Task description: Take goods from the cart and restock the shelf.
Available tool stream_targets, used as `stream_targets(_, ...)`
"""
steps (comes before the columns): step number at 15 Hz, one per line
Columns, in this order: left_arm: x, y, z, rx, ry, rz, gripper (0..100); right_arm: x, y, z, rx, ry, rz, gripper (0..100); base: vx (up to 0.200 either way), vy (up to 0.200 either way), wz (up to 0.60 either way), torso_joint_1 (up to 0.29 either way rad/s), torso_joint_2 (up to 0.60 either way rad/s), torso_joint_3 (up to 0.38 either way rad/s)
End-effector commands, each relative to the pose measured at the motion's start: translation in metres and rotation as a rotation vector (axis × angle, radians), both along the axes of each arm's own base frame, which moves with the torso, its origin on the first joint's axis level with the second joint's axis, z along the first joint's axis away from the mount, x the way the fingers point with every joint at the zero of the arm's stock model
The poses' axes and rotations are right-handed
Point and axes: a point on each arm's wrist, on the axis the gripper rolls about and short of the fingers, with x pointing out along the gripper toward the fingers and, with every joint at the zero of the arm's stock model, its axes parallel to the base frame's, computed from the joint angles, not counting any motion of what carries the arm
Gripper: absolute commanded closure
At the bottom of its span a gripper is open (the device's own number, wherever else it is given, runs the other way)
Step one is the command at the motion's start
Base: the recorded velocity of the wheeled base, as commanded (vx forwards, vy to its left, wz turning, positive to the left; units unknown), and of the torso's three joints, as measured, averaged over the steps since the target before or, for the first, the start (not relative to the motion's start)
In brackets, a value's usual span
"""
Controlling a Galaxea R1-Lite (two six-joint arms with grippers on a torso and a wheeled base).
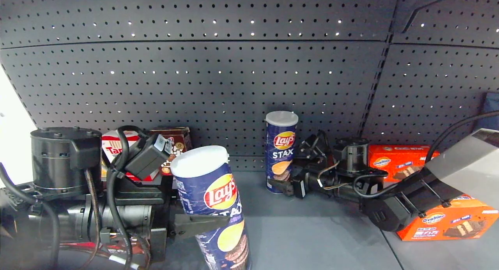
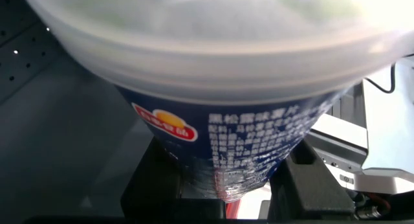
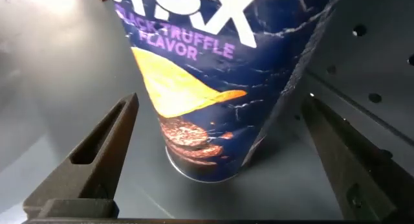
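Note:
A blue chips can (image 1: pixel 280 151) with a white lid stands upright on the grey shelf (image 1: pixel 312 231), close to the pegboard back wall. My right gripper (image 1: pixel 284 183) is open at the can's base, and in the right wrist view its fingers (image 3: pixel 97 159) stand wide on either side of the can (image 3: pixel 213 88) without touching it. A second blue chips can (image 1: pixel 212 199) is at the front left, slightly tilted, with my left gripper (image 1: pixel 212 226) shut on its middle. The left wrist view looks down on this can's lid (image 2: pixel 213 36), its body (image 2: pixel 239 146) clamped between the dark fingers (image 2: pixel 155 185).
Two orange snack boxes (image 1: pixel 395 160) (image 1: pixel 452 221) lie on the shelf at the right, beside my right arm. A red-and-white box (image 1: pixel 113 143) and a brown box (image 1: pixel 177 139) stand at the back left. The pegboard wall (image 1: pixel 218 86) closes the rear.

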Motion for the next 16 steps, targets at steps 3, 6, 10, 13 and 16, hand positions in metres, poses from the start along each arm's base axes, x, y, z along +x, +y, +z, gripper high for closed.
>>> stream_targets(3,0.000,0.000,-0.001,0.002,0.005,0.000,100,0.007,0.004,-0.010,-0.008,0.014,0.001,0,0.000,0.000,0.00,0.000,0.00,0.000)
stream_targets(6,-0.001,0.000,-0.002,0.003,0.006,0.000,100,0.011,0.007,-0.016,-0.007,0.016,0.001,0,0.000,0.000,0.00,0.000,0.00,0.000)
stream_targets(10,-0.001,0.001,-0.002,0.003,0.008,0.002,100,0.015,0.015,-0.024,-0.007,0.016,0.011,0,0.000,0.000,0.00,0.000,0.00,0.000)
stream_targets(13,-0.001,0.001,-0.002,0.003,0.008,0.002,100,0.014,0.021,-0.027,0.003,-0.007,0.021,100,0.000,0.000,0.00,0.000,0.00,0.000)
stream_targets(16,-0.001,0.001,-0.002,0.003,0.008,0.000,100,0.014,0.020,-0.024,0.005,-0.011,0.020,100,0.000,0.000,0.00,0.000,0.00,0.000)
